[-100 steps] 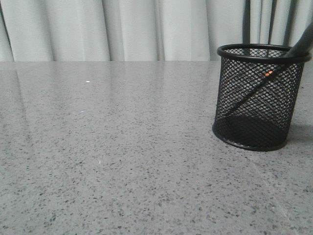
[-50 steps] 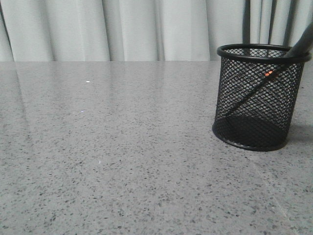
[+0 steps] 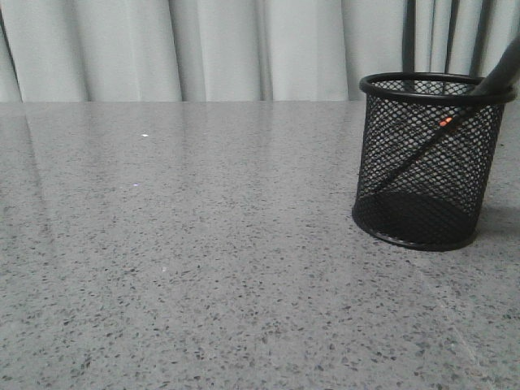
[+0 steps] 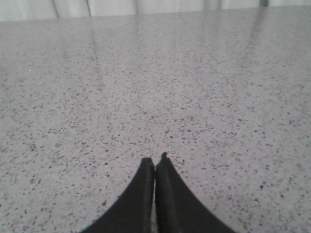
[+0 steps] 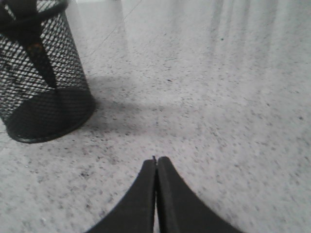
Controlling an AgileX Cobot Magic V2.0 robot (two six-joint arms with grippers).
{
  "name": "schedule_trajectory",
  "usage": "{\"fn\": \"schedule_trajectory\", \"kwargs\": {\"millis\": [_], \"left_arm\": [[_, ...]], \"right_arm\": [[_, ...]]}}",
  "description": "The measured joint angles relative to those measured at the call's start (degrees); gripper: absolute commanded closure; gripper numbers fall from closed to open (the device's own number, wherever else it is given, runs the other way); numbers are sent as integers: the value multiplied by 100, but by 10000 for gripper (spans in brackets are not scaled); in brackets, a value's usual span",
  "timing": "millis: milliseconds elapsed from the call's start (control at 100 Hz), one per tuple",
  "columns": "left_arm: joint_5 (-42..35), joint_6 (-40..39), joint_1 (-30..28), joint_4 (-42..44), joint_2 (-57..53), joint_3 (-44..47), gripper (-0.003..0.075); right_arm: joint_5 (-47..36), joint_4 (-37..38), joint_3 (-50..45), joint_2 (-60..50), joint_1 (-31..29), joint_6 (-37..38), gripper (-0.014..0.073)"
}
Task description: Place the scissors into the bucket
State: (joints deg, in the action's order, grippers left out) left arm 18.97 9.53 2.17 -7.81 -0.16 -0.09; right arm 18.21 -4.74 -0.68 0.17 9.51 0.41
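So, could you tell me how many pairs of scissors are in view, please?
1: the dark-bladed, orange-marked scissors lean inside the black wire-mesh bucket, handles above its rim.

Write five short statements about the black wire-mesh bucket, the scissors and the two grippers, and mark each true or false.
1. The scissors with dark blades and orange-lined handles lie flat on the grey speckled table. False: they lean inside the black wire-mesh bucket, handle above the rim.
2. The bucket stands upright. True.
3. The right gripper is shut on the scissors. False: its fingers are closed together on nothing, apart from the bucket.
4. The left gripper is shut, with only table before it. True.
5. The bucket has tipped onto its side. False: it rests on its base.
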Motion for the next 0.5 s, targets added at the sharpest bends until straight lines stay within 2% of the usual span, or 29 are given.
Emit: {"fn": "schedule_trajectory", "kwargs": {"millis": [190, 500], "left_arm": [[0, 0, 0, 0, 0, 0, 741], [0, 0, 0, 0, 0, 0, 741]], "right_arm": [[133, -51, 10, -57, -278, 34, 638], [133, -51, 10, -57, -311, 38, 638]]}}
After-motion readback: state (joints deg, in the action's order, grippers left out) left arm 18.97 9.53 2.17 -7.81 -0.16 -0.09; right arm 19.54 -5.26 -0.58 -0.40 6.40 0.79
